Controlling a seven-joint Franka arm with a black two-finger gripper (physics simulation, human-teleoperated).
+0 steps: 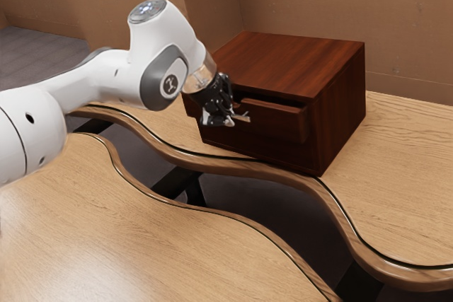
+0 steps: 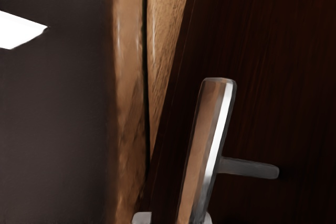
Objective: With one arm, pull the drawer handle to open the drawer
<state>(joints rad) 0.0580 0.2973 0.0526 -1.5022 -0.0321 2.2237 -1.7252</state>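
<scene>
Black and two-fingered, the gripper (image 1: 226,118) was closed to a narrow gap around the drawer handle (image 1: 243,115), one finger on each side of the bar. In the wrist view, the handle (image 2: 210,145) was a brushed-metal bar running up from just under the hand, with a short post joining it to the dark wood of the drawer front (image 2: 273,77).

The drawer (image 1: 279,124) stood a little way out of the cabinet (image 1: 297,54), its front proud of the cabinet's face, with a dark slot showing above it. The slot lay in shadow, so what the drawer held could not be told.

The reddish-brown cabinet sat on a light wooden table (image 1: 396,175) with a wavy edge. The white arm (image 1: 106,83) reached to the handle from the exterior view's left, crossing the gap from a second wavy-edged tabletop (image 1: 141,245) nearer the camera.
</scene>
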